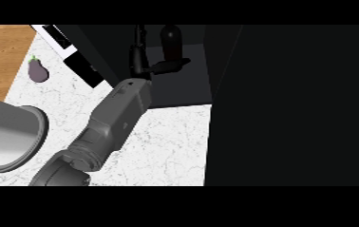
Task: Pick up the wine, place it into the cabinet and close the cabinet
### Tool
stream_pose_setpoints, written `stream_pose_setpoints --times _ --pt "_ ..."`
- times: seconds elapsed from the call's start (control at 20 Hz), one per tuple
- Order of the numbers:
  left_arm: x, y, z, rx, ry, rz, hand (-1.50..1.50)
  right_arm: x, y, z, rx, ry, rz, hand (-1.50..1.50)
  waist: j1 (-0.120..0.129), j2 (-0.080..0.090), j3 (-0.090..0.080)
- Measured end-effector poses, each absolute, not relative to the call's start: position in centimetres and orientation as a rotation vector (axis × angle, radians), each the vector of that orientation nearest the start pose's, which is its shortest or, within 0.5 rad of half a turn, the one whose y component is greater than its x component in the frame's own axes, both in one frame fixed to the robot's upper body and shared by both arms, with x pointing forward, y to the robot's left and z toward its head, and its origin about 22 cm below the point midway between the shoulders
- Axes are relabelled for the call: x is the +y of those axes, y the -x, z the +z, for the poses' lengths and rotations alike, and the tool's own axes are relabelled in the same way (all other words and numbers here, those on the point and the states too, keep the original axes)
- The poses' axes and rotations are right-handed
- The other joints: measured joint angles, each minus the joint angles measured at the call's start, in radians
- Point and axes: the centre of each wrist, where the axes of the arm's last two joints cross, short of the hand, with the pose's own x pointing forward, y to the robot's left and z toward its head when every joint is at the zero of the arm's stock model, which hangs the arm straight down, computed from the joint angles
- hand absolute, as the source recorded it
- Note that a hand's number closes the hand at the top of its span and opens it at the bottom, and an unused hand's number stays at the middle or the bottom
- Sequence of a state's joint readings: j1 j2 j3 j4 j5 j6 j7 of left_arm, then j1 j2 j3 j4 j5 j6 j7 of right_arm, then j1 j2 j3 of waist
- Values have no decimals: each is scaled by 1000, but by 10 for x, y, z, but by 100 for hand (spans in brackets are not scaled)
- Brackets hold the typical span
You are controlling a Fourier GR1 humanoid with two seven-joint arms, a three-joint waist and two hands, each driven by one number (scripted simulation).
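Note:
The wine bottle (170, 40), dark and hard to tell from the shadow, stands upright inside the open black cabinet (182, 90). My left hand (148, 67) reaches into the cabinet just left of and below the bottle. Its fingers (138, 48) point straight up and its thumb (175, 63) sticks out to the right under the bottle's lower part. A dark gap shows between the fingers and the bottle, so the hand is open. My right hand does not show anywhere.
The cabinet's black door (288, 107) fills the view's right side. A purple eggplant (38, 71) lies on the white marble counter (168, 145) at far left. A grey metal bowl (17, 136) sits at the left edge.

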State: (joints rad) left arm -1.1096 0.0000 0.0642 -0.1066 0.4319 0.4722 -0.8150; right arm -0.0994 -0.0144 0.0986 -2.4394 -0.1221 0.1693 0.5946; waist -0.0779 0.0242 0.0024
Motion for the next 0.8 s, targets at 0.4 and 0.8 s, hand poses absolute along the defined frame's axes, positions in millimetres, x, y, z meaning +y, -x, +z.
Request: stream_pose_setpoints --times 0.4,0.8 --pt "112 -421 9 -1883 -174 133 -150 -206 -162 200 -1920 -265 318 -150 1 0 -1" --pt "112 -420 7 -1903 -109 90 -150 -206 -161 199 -1910 -272 316 -150 3 -2 -2"
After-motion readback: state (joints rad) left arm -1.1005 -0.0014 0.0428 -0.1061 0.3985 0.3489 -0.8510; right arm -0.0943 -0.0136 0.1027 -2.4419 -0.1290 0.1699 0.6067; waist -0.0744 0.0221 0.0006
